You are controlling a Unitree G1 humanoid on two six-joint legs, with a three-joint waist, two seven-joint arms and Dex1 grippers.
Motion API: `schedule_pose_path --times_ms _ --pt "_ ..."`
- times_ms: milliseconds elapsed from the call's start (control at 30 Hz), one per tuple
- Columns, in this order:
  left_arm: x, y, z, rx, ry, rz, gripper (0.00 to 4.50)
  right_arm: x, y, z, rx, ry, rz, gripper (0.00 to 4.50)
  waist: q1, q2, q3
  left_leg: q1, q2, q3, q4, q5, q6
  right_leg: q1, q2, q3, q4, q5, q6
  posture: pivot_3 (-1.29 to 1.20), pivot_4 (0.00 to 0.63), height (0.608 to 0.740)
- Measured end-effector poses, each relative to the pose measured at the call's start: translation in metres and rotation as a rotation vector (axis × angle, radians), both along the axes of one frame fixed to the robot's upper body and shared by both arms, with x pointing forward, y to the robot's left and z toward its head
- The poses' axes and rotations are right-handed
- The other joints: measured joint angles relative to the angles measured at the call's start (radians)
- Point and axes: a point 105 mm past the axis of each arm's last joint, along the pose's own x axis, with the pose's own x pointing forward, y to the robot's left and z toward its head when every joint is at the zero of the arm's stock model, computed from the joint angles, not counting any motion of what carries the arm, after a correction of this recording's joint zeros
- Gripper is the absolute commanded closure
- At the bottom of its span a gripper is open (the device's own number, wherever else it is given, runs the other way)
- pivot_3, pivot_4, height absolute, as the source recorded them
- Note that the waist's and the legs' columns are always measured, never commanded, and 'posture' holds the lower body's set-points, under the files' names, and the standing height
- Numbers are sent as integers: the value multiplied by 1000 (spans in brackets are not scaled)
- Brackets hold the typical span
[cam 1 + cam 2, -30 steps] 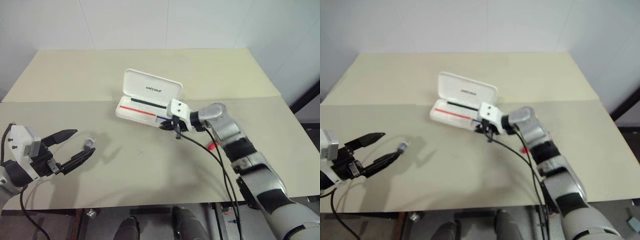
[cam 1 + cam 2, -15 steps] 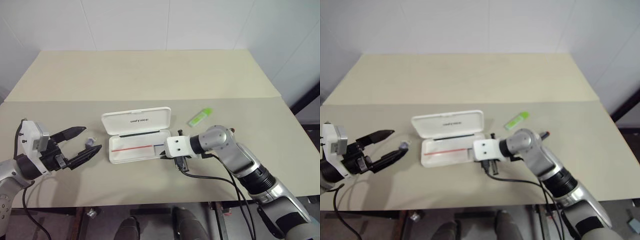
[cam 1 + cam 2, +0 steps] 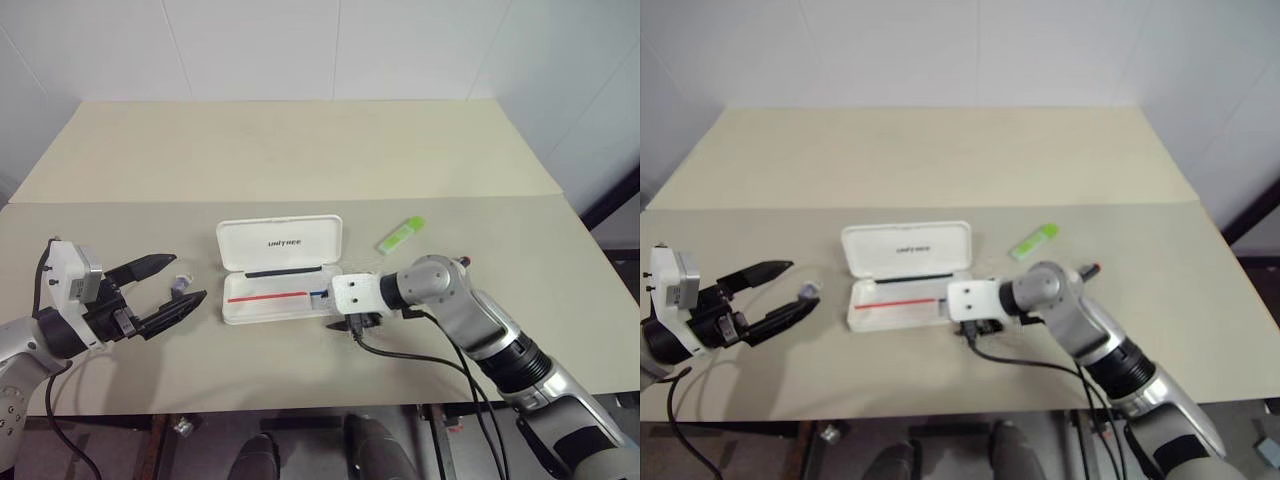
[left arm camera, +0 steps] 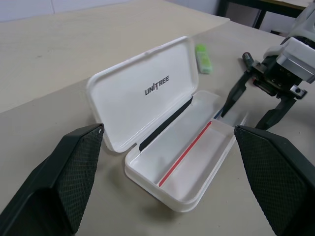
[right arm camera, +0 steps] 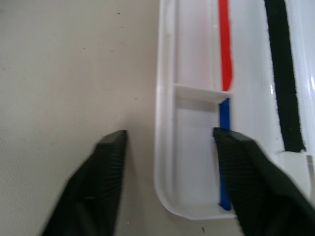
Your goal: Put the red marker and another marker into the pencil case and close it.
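The pencil case [image 3: 281, 264] is white, with a red and a blue stripe inside. The bench [image 3: 300, 150] is beige. A marker [image 3: 400, 235] is green.

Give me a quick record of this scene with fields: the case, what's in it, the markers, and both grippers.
case: flat white hard-plastic pencil case, lid up, on the beige table
contents: no marker inside
green marker: short light green marker, on the table beside the lid
red marker: slim red marker, partly hidden behind the right arm
left gripper: open, holding nothing
right gripper: open, straddling the tray's end wall
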Motion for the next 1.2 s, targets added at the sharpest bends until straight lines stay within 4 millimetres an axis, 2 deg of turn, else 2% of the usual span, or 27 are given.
schedule_pose_path --times_ms 267,400,567,700,900,1200 --pt "1 -1 0 0 0 -5 0 -9 -3 3 21 75 36 31 1 0 0 0 0 0 0 0 0 0 0 0 0 0 0 0 150 740" --pt "2 -3 0 5 -1 -11 0 -10 -15 10 34 116 24 31 2 0 0 0 0 0 0 0 0 0 0 0 0 0 0 0 150 740" --pt "5 -7 0 8 -9 -28 0 -6 -27 31 86 135 9 31 1 0 0 0 0 0 0 0 0 0 0 0 0 0 0 0 150 740" --pt "6 -9 0 -3 -18 -33 0 9 -47 49 70 82 -35 31 2 0 0 0 0 0 0 0 0 0 0 0 0 0 0 0 150 740" --pt "10 -10 -6 -24 1 -32 0 28 -79 41 -36 64 -76 31 1 0 0 0 0 1 0 0 0 0 0 0 0 0 0 0 150 740" --pt "10 -10 -8 -33 -4 -19 0 41 -113 32 -210 45 -30 31 -4 0 0 0 0 1 0 0 0 0 0 1 0 1 1 0 150 740"
